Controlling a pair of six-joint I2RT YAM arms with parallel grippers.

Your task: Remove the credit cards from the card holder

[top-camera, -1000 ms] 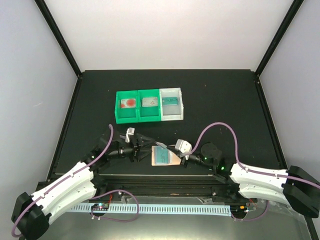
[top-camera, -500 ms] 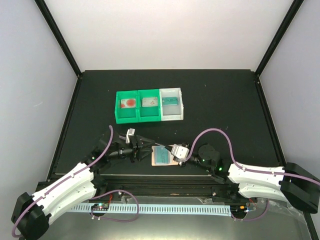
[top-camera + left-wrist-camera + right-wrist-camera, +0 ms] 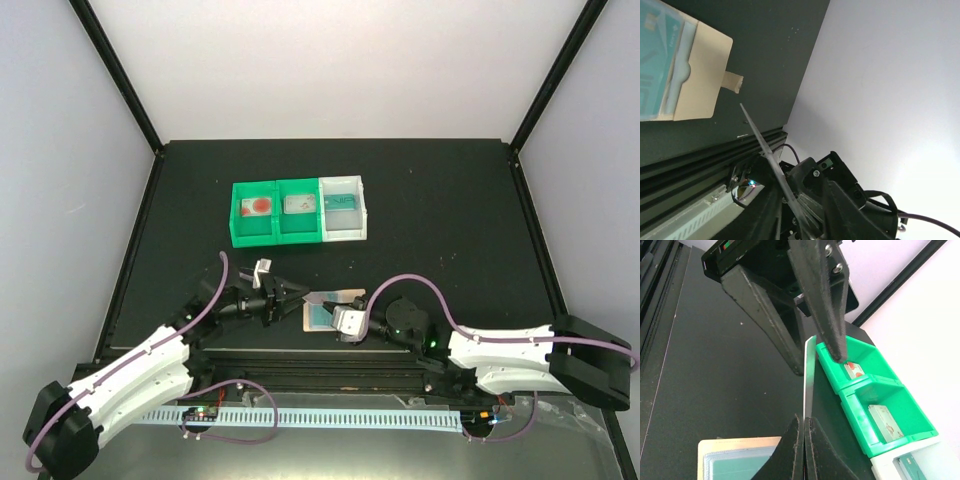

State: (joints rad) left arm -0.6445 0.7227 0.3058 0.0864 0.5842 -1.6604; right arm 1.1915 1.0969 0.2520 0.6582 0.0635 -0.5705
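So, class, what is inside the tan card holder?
A teal credit card sits in the card holder, partly showing. Whether more cards lie under it cannot be seen: it covers them.

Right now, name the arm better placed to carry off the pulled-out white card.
Left, probably: the left pincer straddles the free top edge of the white plastic card, nearer the green-and-white bin tray. The right pincer, shut on its lower end, sits above the flat tan card holder.
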